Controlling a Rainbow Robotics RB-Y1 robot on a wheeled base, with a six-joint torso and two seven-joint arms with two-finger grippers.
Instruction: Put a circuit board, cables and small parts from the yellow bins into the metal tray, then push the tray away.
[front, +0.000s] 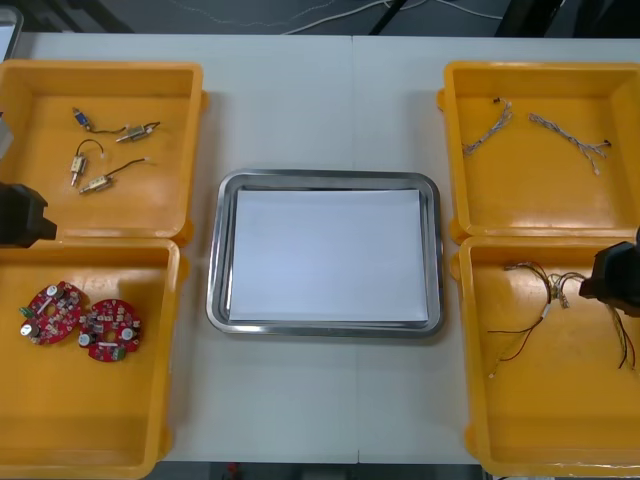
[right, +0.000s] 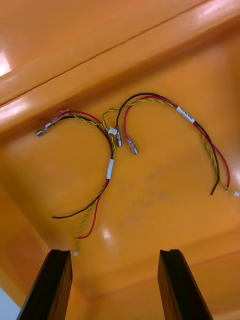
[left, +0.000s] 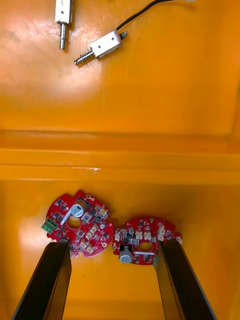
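Metal tray (front: 214, 262): is sitting white inside, between the two grippers.
Left gripper (left: 114, 246): is hovering over a yellow bin (front: 100, 420), fingers spread wide (released). Two circuit boards (left: 77, 223) are lying side by side just ahead of its fingertips, with small metal parts (left: 100, 46) farther ahead, past the bin wall.
Right gripper (right: 115, 252): is hanging with fingers apart, gripping nothing. Red and yellow cables (right: 110, 150) are curling ahead of them.
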